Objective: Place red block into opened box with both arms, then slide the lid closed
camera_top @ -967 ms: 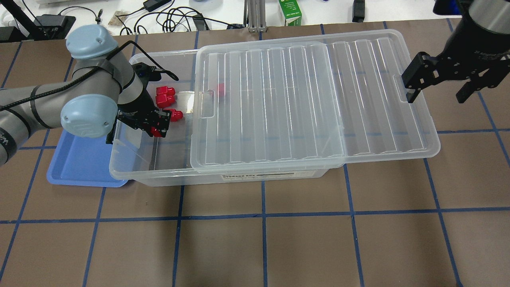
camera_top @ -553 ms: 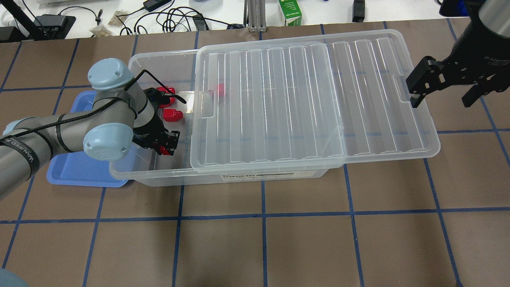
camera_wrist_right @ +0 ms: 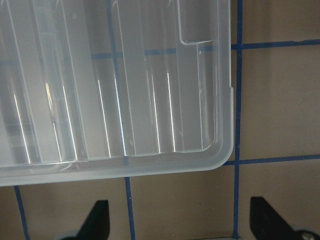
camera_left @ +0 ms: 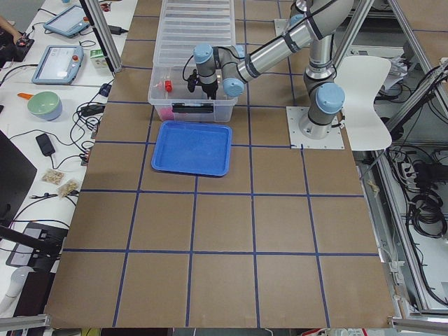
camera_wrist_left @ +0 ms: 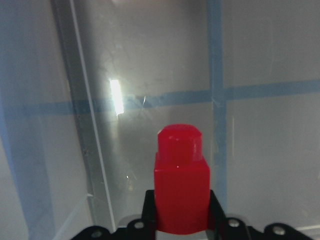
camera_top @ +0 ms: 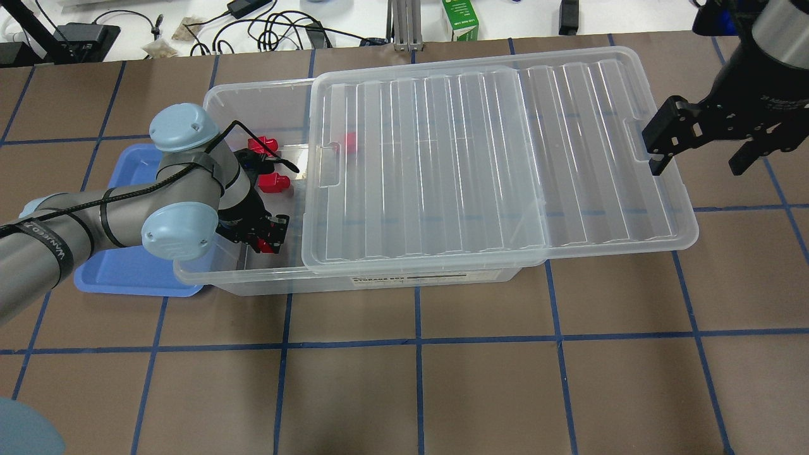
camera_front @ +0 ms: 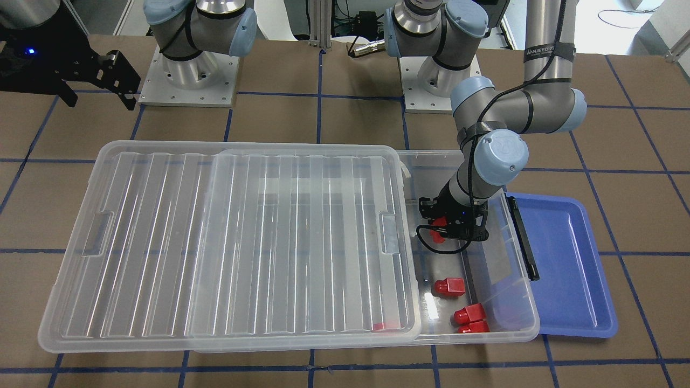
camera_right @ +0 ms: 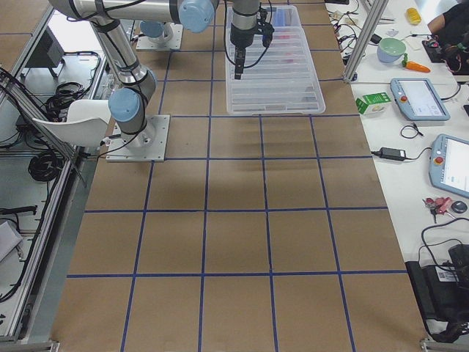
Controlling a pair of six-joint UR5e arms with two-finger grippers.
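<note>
step in hand: placing. left gripper (camera_top: 263, 239) is down inside the uncovered end of the box (camera_top: 189, 273), jaws pinching the red block (camera_wrist_left: 181, 187) by its cube body, stub pointing away from the wrist. whether the block touches the box floor, can't tell; looks close to it.

next move, my read: spread the jaws to drop the block, lift the left arm clear of the rim, then push the lid across. the arm has to be out first or the lid will hit it.

right gripper (camera_top: 698, 165) hangs just past the lid's far short end, near the notch, jaws spread wide and holding nothing. looks staged to push the lid toward the open end.

lid (camera_top: 442, 164) sits on top of the box, shifted to the robot's right, overhanging that end; only the left end of the box is uncovered.

in the box: three loose red blocks (camera_front: 449, 286) in the uncovered part near the far wall, one more red block (camera_top: 349, 142) under the lid edge, plus the held one. blue tray (camera_front: 571, 269) lies on the bench (camera_top: 417, 379) at the box's open end, its edge tucked under the box.
</note>
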